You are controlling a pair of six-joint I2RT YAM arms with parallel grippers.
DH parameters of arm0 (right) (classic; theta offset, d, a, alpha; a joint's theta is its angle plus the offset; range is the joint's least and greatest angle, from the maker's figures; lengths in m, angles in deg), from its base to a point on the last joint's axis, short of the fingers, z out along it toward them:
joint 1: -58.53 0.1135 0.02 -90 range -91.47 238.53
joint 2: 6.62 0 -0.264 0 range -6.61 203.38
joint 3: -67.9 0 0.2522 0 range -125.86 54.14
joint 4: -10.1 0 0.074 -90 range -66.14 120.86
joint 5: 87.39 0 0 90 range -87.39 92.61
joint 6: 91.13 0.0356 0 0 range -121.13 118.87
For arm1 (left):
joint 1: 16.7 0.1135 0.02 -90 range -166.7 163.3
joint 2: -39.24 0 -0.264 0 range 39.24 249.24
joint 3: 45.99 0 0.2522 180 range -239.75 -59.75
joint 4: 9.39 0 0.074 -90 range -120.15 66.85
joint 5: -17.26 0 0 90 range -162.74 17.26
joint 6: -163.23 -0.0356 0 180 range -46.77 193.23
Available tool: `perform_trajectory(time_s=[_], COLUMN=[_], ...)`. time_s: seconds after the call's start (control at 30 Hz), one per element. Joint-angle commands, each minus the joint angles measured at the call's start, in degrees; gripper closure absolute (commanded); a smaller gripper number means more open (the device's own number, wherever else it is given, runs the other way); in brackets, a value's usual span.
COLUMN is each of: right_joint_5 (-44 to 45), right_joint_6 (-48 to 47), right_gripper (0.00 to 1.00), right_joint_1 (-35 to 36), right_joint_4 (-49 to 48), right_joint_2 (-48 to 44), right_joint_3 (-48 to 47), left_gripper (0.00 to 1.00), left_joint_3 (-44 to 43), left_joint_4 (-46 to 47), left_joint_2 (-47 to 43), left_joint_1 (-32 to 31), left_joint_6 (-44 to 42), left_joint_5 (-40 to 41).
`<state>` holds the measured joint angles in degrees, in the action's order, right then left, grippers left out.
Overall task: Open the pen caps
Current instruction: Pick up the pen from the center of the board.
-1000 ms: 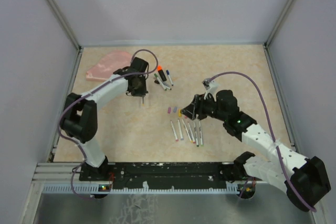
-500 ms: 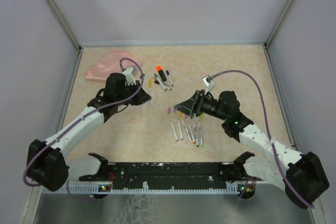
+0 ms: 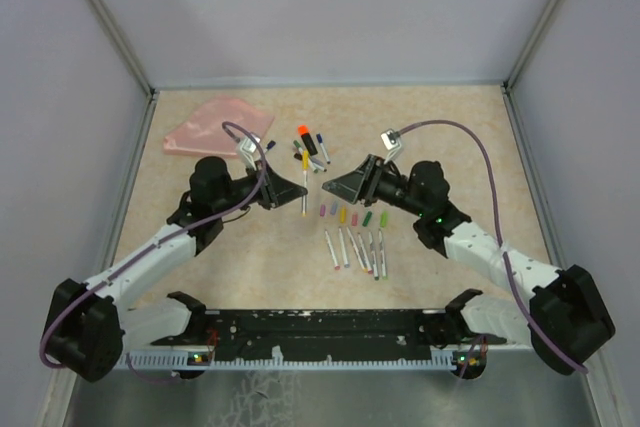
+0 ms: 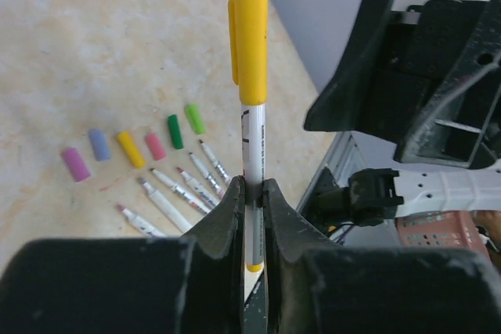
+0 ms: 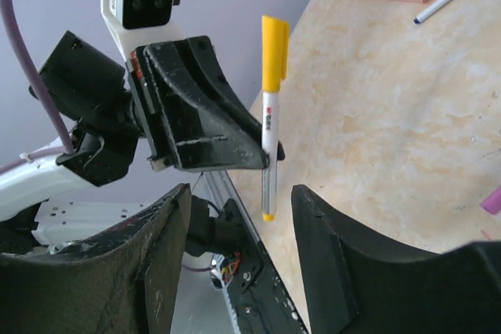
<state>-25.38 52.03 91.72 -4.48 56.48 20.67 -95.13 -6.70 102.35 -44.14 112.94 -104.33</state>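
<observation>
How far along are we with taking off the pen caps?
Done: six loose caps lie above bare pens. In hand: left gripper clamps a yellow-capped pen, right gripper open beside it. Left: that cap plus capped pens at the back.

Beige mottled tabletop (image 3: 455, 132) w/ plain grey walls (image 3: 330, 12)

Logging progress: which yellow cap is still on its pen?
The yellow cap on the pen held by the left gripper; the other cap lies loose on the table.
</observation>
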Motion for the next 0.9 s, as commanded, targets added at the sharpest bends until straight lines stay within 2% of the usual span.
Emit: perform_trajectory(time_s=[0.0,0.17,0.63,0.87], right_joint_5=[2.34,3.76,2.94,2.95], right_joint_6=[-0.36,-2.87,-4.16,-5.49], right_gripper=[0.45,0.46,0.56,0.67], right_joint_1=[-0.33,-0.23,1.67,2.37], right_joint_4=[-3.79,-1.04,-1.76,-0.80], right_joint_2=[1.76,3.58,5.71,6.88], right_joint_3=[-5.13,-7.27,-8.34,-8.70], left_gripper=[1.00,1.00,1.00,1.00], left_joint_3=[0.49,0.57,-0.12,-0.66], left_joint_4=[8.91,10.76,13.76,14.70], left_joint_2=[-0.83,-0.23,2.47,3.23], left_joint_1=[-1.80,-4.05,-6.90,-7.10], left_joint_6=[4.41,5.59,7.12,8.18], left_joint_5=[-4.01,-3.63,-2.77,-2.61])
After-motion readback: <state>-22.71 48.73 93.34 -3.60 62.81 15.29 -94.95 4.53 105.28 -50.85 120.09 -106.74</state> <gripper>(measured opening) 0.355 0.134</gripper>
